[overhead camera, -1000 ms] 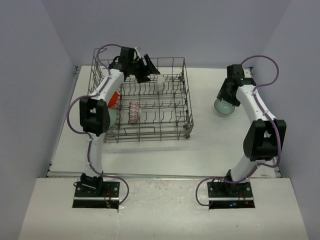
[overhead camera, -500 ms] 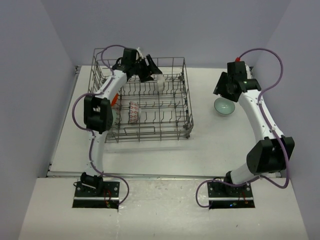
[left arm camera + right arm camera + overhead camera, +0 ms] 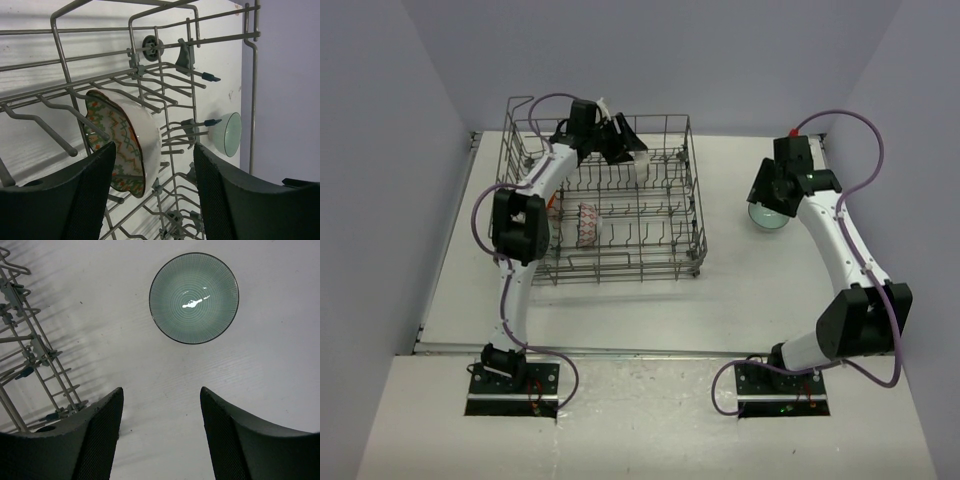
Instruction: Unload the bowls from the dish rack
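A white table (image 3: pixel 620 300) carries two things directly. The grey wire dish rack (image 3: pixel 620 268) stands on its left part, toward the far edge. A mint-green bowl (image 3: pixel 194 297) sits upright on the bare surface to the right, apart from the rack.

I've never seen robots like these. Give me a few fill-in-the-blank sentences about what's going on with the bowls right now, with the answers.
The mint-green bowl below the right gripper sits upright on the white ____.
The patterned bowl ahead of the left gripper stands on edge inside the wire dish ____.
Neither gripper holds anything; the jaws of both stand ____.
Missing words: table; rack; open.
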`<state>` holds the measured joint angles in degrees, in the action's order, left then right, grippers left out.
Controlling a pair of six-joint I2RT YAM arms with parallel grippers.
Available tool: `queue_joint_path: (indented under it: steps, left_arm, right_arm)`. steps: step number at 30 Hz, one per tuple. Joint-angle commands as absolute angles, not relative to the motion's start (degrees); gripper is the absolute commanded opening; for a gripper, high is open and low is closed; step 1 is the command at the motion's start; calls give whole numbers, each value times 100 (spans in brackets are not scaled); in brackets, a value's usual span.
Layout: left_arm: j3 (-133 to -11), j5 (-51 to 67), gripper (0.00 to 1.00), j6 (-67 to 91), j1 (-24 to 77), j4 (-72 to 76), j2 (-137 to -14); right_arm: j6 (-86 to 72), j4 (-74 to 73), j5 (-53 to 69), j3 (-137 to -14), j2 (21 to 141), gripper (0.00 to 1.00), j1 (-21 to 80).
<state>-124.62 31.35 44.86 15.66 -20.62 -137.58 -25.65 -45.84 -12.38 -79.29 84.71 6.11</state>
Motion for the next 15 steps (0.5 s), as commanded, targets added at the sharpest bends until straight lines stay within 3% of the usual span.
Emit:
queue_joint_path:
  steps: [1,4,15]
  left_arm:
    - [-12595,3287,64,4395,1643,-1960,-13790]
    - [-12568,3287,64,4333,1652,-1986,-13807]
    - [-12612,3506,45,4377,1687,-1890,-14097]
  right_arm:
    - [-2514,-4500,-1187,-7893,8156,63,642]
    - [-2540,-4474,-1178,-7823,8130,63,642]
    - [-2540,-4500,-1222,-7638,7963,62,642]
